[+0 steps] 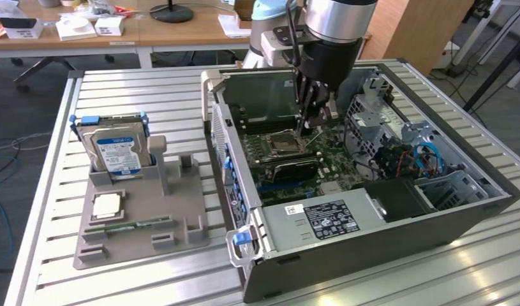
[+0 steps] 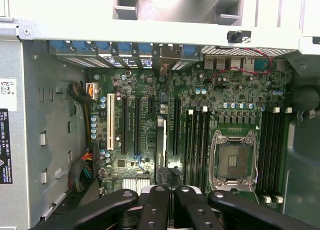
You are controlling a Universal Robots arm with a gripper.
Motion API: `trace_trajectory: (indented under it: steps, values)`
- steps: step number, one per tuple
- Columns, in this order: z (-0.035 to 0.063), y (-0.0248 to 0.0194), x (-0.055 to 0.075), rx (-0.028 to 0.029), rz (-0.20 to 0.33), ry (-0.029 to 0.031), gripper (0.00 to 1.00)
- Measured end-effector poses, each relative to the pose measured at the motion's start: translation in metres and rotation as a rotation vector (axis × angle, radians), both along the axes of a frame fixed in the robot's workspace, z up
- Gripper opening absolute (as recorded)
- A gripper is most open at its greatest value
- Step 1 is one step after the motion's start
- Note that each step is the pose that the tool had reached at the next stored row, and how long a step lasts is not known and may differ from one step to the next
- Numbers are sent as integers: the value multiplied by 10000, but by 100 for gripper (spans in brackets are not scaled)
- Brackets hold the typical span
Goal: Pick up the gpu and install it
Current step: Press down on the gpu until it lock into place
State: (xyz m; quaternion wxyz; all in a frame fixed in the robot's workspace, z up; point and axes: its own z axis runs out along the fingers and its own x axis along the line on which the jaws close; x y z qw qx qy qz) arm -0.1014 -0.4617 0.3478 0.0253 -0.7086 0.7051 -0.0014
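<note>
Down inside the open computer case, the pincer is drawn narrow. Its two inner fingers are shut on nothing, apart from a thin dark card seen edge-on, the gpu.

In the wrist view the gpu shows only as a slim black strip. It stands upright over the motherboard, between two long black expansion slots. Neither its faces nor its lower edge can be seen, so I cannot tell whether it is all the way down in its slot. The fingers cover the near end of the card.

In the exterior view the pincer reaches well into the case, above the CPU socket. The arm's dark wrist hides the board behind it. Here the gpu is easy to tell apart from the fingers.

The case's far corner lies just inside the exterior view's right edge.

Outside the case, toward the exterior view's left, a grey holder lies on the slatted desk. A hard drive with a blue-white label stands upright in it. Lower on the holder lies a small green stick, too small to make out in detail.
</note>
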Motion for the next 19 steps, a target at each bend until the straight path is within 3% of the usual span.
trace_trajectory:
  steps: [5, 8, 10, 19]
  values:
    - [-1, 0, 0, 8, -1, 0, 10]
    - [-25, 0, -1, 75, -7, 0, 10]
    - [-52, 0, 0, 90, -13, 0, 10]
    - [-209, 0, 0, 98, -42, 0, 10]
